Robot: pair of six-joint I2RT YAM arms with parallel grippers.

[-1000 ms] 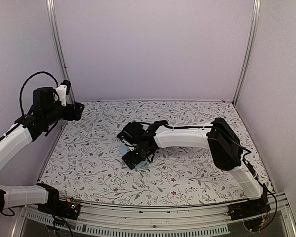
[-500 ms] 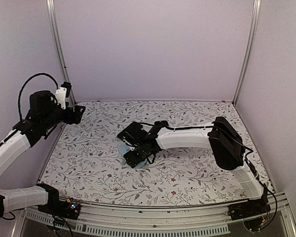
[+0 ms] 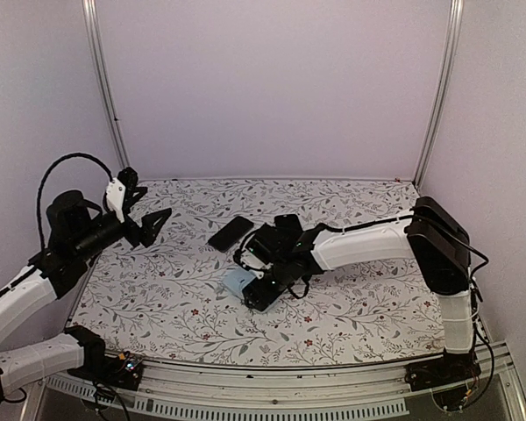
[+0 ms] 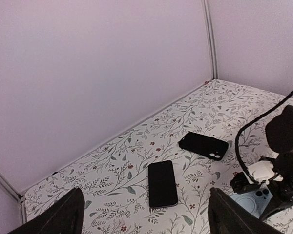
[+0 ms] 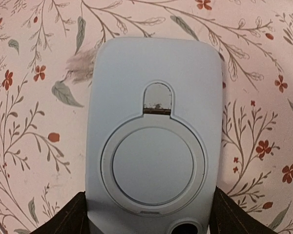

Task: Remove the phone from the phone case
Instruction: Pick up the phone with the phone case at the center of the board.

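A light blue phone case point(image 5: 154, 131) with a round ring holder lies back-up on the floral table; it also shows in the top view point(image 3: 237, 281) and the left wrist view point(image 4: 251, 201). My right gripper point(image 5: 149, 219) has one finger against each long side of it near the camera hole point(image 5: 185, 228); in the top view point(image 3: 256, 289) it sits mid-table. A black phone point(image 3: 231, 232) lies screen-up, also in the left wrist view point(image 4: 162, 184). A black case point(image 4: 203, 145) lies beyond it. My left gripper point(image 4: 146, 219) is open, empty, raised at the left point(image 3: 147, 203).
The floral mat point(image 3: 351, 298) covers the table, with lilac walls on three sides and metal posts point(image 3: 105, 96) in the back corners. The right arm point(image 3: 368, 246) stretches across the middle from the right side.
My right gripper has slid right and toward the near edge, taking the light blue case with it. My left arm has swung its gripper toward the middle.
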